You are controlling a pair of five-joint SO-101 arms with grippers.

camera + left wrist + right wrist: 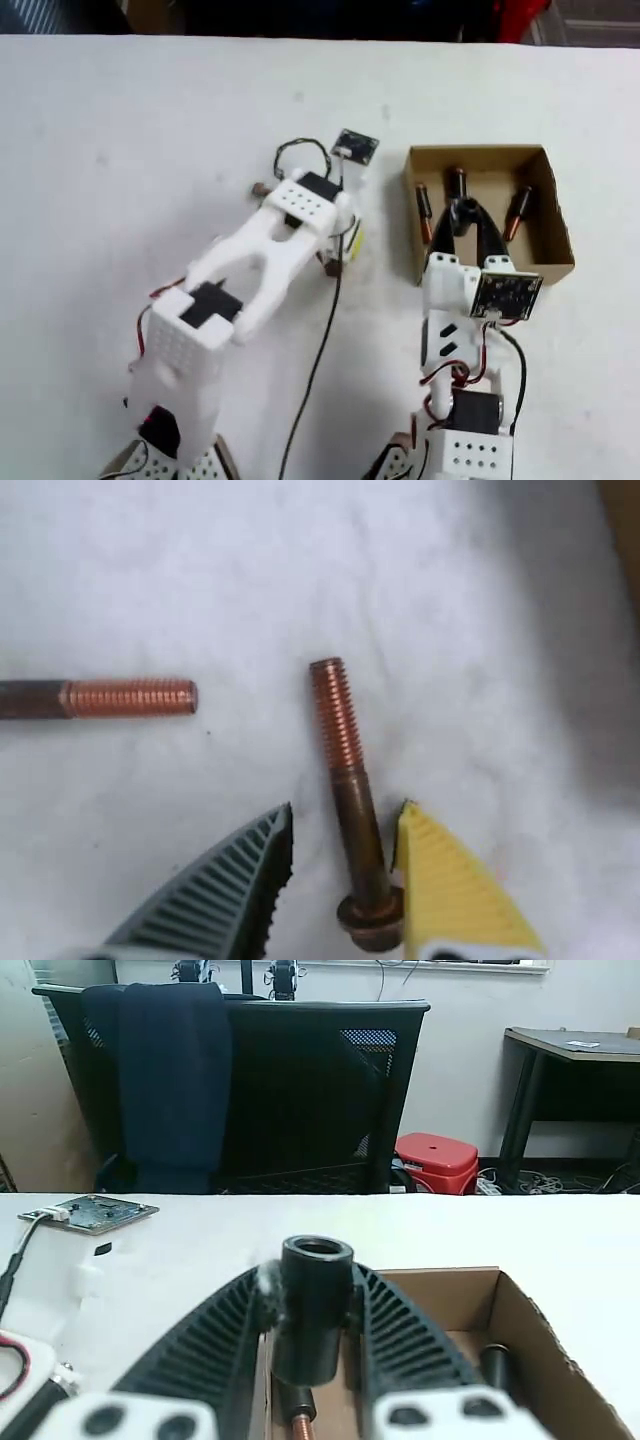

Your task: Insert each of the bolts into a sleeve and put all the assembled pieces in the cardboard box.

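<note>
Left gripper point(345, 808): fingers released, the grey and yellow tips straddling a bolt point(352, 810). It lies flat on the worktop point(480, 630), near its middle. I cannot tell whether either tip touches it. The flanged head sits deep between the fingers and the threaded end points away from them. A second bolt point(110, 698) lies loose, apart from the first and crosswise to it.

Right gripper point(313, 1278): fingers clenched on a black sleeve point(313, 1310). It is held roughly upright, bore facing up, over the cardboard box point(505, 1295) toward the worktop's right edge. At least two assembled pieces point(423, 212) lie in the box.

Handling (my judgement):
- The bolt is stiff metal, small and light. The shank looks smooth, so it will likely roll or skate on the bare worktop if nudged from one side.
- The best hold looks like the plain shank just above the head, which leaves the whole thread free to enter the sleeve.
- The sleeve is rigid and round. The ribbed fingers should stop it twisting, but a tilted grip would spoil alignment.
</note>
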